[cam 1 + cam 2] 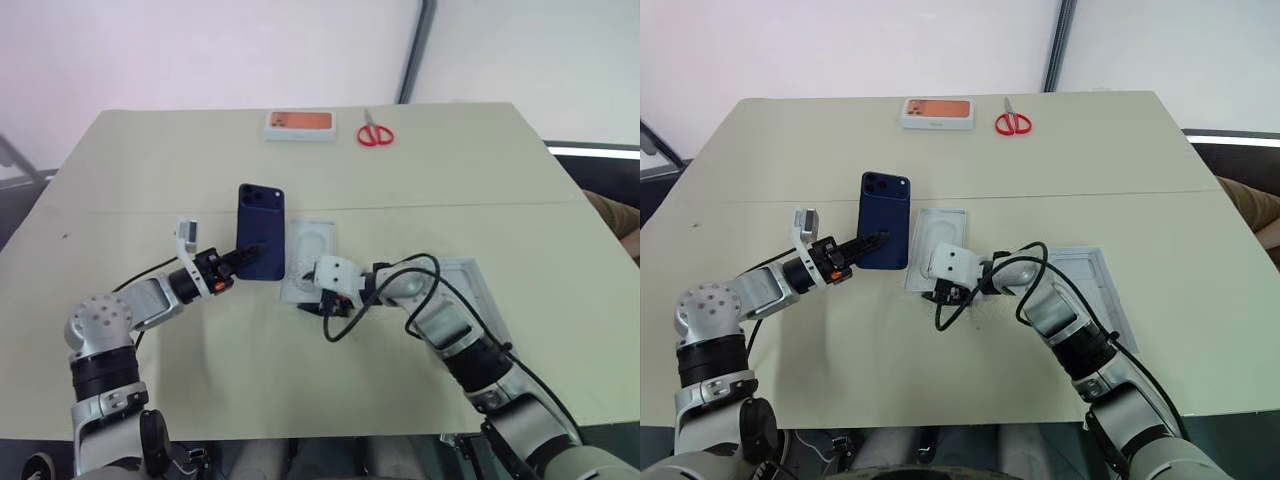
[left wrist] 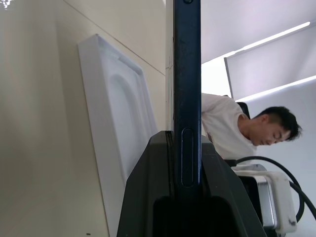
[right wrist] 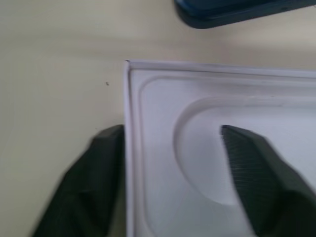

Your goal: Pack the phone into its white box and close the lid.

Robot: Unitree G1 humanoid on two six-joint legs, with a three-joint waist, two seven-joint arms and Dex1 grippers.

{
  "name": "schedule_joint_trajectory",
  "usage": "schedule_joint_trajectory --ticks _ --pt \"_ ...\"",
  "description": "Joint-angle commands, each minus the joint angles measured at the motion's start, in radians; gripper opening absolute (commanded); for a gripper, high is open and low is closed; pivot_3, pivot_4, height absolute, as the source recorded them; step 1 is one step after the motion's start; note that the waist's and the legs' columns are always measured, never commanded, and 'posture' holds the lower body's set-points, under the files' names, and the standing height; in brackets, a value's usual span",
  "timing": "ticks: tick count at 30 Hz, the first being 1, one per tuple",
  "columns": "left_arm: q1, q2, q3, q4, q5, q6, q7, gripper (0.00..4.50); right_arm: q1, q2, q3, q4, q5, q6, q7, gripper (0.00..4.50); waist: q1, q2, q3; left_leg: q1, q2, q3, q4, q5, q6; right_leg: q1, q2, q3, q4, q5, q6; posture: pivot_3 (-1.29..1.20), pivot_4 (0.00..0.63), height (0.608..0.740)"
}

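Two grippers busy. Left gripper (image 1: 232,263) clamped on the phone (image 1: 260,232), holding it by one long edge, back w/ camera cluster facing up, just left of the white box (image 1: 316,251). Right gripper (image 3: 173,148) has jaws spread wide: one finger (image 3: 101,163) outside the box's near-left corner rim, the other over the moulded hollow, nothing pinched yet. The lid (image 1: 462,282) lies open side up at right, partly under the right arm.

Risks, as I judge: edge grip is thin, so phone may pivot or slip when swung over the tray; right gripper closing on the rim could skid or tip the light tray; the loose cable (image 1: 350,325) may drag it.

Hard to read: tray's near end hidden behind right gripper; can't tell if the phone's far end touches the table (image 1: 200,160); lid's near part covered by arm.
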Motion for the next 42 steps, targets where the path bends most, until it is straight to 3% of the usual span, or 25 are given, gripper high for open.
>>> schedule_joint_trajectory --ticks 1,8,13,18,31,32,33,38,42 --pt "-0.002 0.0 0.014 -0.042 -0.045 -0.014 -0.011 0.0 0.014 -0.003 0.013 -0.055 0.015 0.04 0.018 3.75 0.0 0.0 0.0 0.0 0.0 0.0 0.0 0.0 0.0 0.0 0.0 0.0 0.0 0.0 0.0 0.0 0.15 0.74" --pt "0.005 -0.024 -0.003 -0.066 -0.067 0.023 0.011 0.0 -0.001 -0.017 -0.058 -0.162 0.089 0.122 0.026 3.75 0.0 0.0 0.0 0.0 0.0 0.0 0.0 -0.002 0.003 0.0 0.0 0.0 0.0 0.0 0.0 0.0 0.15 0.74" --pt "0.008 -0.061 0.001 -0.068 -0.098 0.043 0.059 0.0 0.012 -0.123 -0.141 -0.264 0.152 0.15 0.065 3.75 0.005 0.0 0.0 -0.001 -0.001 0.0 0.001 -0.002 0.004 0.0 -0.001 0.0 0.0 0.0 0.0 0.0 0.15 0.74" --pt "0.008 -0.144 -0.022 -0.046 -0.09 0.026 0.132 0.0 0.029 -0.222 -0.272 -0.241 0.226 0.161 0.08 3.75 0.006 -0.001 0.001 -0.001 -0.001 0.0 0.0 -0.002 0.004 0.0 -0.001 0.0 0.0 0.0 0.0 0.0 0.15 0.74" --pt "-0.003 -0.191 -0.108 0.016 -0.019 -0.033 0.133 0.0 0.069 -0.246 -0.25 -0.178 0.188 0.086 0.01 3.75 0.004 -0.002 0.001 -0.001 0.0 0.001 0.001 -0.002 0.004 0.0 -0.001 0.0 0.0 0.0 0.0 0.0 0.15 0.74" --pt "-0.005 -0.192 -0.109 0.017 -0.023 -0.03 0.134 1.01 0.068 -0.245 -0.246 -0.176 0.185 0.083 0.006 3.8 0.004 -0.002 0.001 -0.001 0.0 0.001 0.001 -0.002 0.004 0.0 -0.001 0.0 0.0 0.0 0.0 0.0 0.15 0.74" --pt "-0.005 -0.192 -0.115 0.014 -0.019 -0.032 0.134 1.33 0.066 -0.245 -0.242 -0.174 0.184 0.08 0.003 3.8 0.005 -0.002 0.001 -0.001 0.0 0.001 0.001 -0.002 0.004 0.0 -0.001 0.0 0.0 0.0 0.0 0.0 0.15 0.74" --pt "0.007 -0.178 -0.157 -0.018 0.014 -0.049 0.121 3.85 0.052 -0.235 -0.225 -0.163 0.18 0.073 -0.007 3.8 0.005 -0.001 0.001 0.0 0.0 0.001 0.002 -0.002 0.004 0.001 -0.001 0.0 0.0 0.0 0.0 0.0 0.15 0.74" --pt "0.014 -0.155 -0.172 -0.051 0.012 -0.051 0.108 3.85 0.05 -0.231 -0.219 -0.158 0.179 0.067 -0.008 3.8 0.002 -0.001 0.001 0.0 0.0 0.001 0.001 -0.002 0.004 0.001 -0.001 0.0 0.0 0.0 0.0 0.0 0.15 0.74"
